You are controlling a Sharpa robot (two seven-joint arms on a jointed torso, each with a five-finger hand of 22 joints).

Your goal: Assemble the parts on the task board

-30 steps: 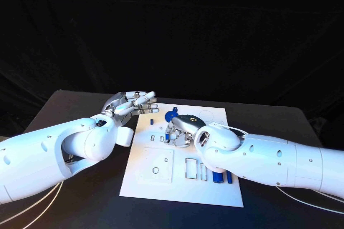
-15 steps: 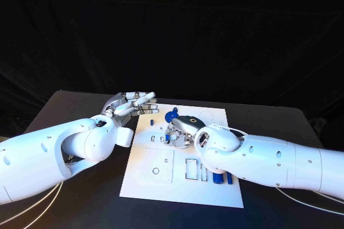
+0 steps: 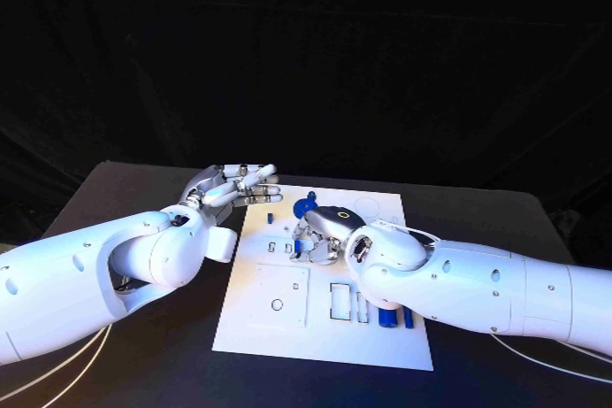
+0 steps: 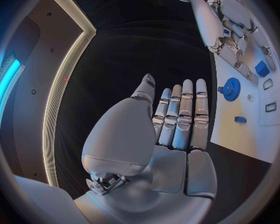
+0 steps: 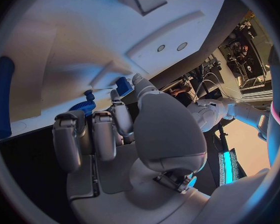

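Over the far half of the task board (image 3: 325,337) your right robot hand (image 3: 319,235) sits low, fingers curled down toward the plate beside a small blue part (image 5: 122,86). You cannot tell from these views whether it pinches that part or only presses by it. Just beyond its fingers lies the blue gear (image 3: 306,204), flat on the board. Two long blue parts (image 3: 389,316) lie by the slots at the near right, partly behind your right forearm.

Your left robot hand (image 3: 236,185) hovers off the board's far left corner, fingers straight and side by side, palm bare, holding nothing.

Little has changed over the last second. Your right robot hand has shifted very slightly, staying at the same height; the gear and the long parts have not moved, and your left robot hand has stayed where it was. That reads as a slow seating or fine-alignment step, not a carry, so the task looks early, with most parts still loose.
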